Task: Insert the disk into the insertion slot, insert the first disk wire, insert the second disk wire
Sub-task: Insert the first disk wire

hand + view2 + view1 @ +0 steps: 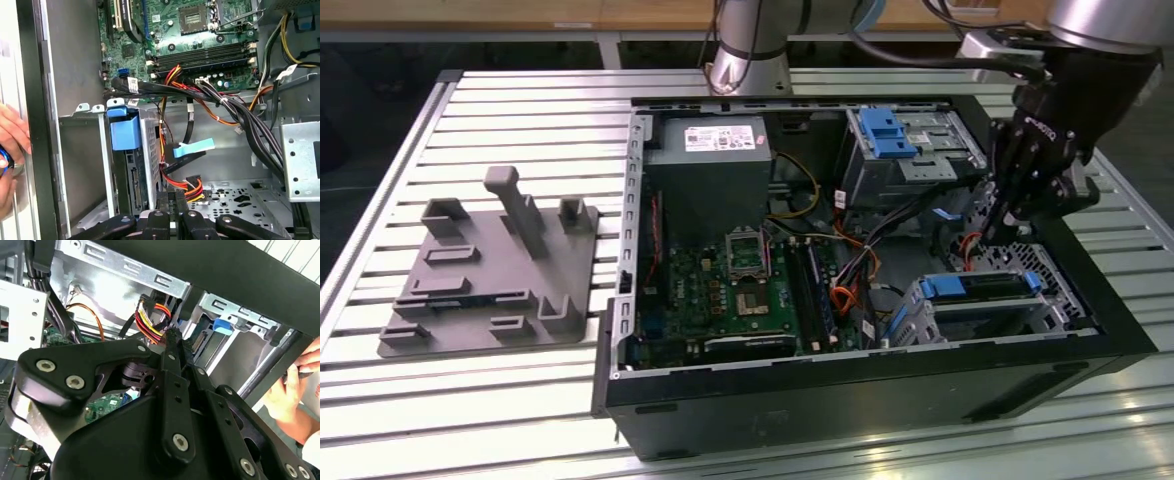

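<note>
The disk (981, 287), silver with a blue carrier frame, sits inside the insertion slot (1051, 300), the low perforated cage at the case's corner on the exterior view's right. My gripper (997, 232) reaches down into the case just behind that cage. In the first wrist view my gripper (173, 199) is shut on a black connector with red, yellow and orange wires (193, 182), held close beside the disk's rear edge (134, 182). The second wrist view shows the same wire bundle (152, 317) at my gripper (172, 339), near the blue frame (222, 326).
A light-blue flat connector (192, 148) hangs loose above the held one. A thick black cable bundle (240, 112) crosses the bay. A taller cage with a blue latch (894, 135), the motherboard (747, 290) and the power supply (707, 165) share the case. A person's hand (10, 145) rests outside the wall.
</note>
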